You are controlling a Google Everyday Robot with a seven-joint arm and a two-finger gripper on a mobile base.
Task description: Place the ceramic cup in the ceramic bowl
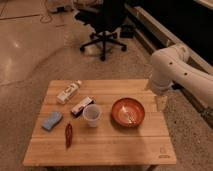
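The ceramic cup [92, 114] is small, whitish and tapered. It stands upright near the middle of the wooden table [115, 145]. The ceramic bowl [128, 111] is round, reddish-brown and glossy inside with pale marks. It sits to the right of the cup, a short gap between them. My gripper [161, 103] hangs from the white arm at the table's right edge, just right of the bowl and above the tabletop. It holds nothing that I can see.
A white bottle with a label [68, 92] lies at the back left. A small dark and white packet [81, 106] lies beside the cup. A blue sponge [52, 120] and a red object [68, 135] lie front left. A black office chair [104, 25] stands behind the table.
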